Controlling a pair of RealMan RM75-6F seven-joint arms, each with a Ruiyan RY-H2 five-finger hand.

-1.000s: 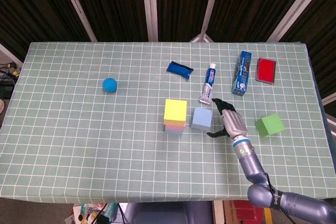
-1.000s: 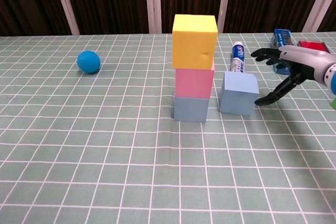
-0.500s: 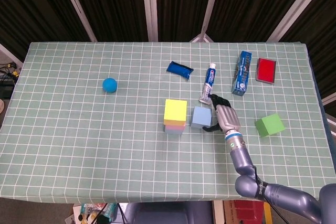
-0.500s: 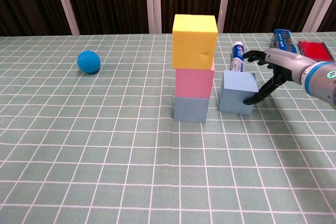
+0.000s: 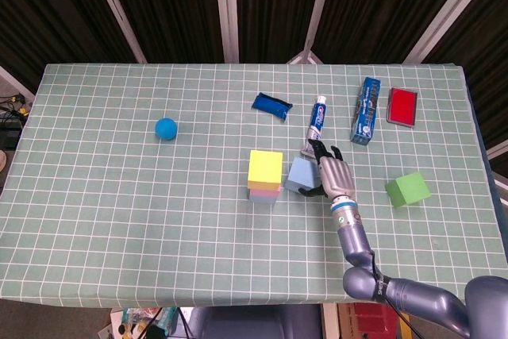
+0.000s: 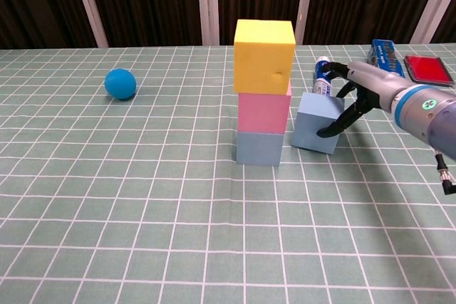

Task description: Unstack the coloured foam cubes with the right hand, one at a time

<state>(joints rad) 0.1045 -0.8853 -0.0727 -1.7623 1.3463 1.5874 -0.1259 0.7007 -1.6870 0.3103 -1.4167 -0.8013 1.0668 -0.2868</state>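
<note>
Where right hand [image 6: 347, 95] touches, pale-blue cube [image 6: 316, 123] tilted, seemingly nudged.

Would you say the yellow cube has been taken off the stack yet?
No, the yellow cube sits atop the pink cube.

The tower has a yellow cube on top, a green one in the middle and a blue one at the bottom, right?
Not quite. The middle cube is pink, not green; the chest view shows it. The yellow cube is on top and the blue cube is at the bottom, as you said.
</note>
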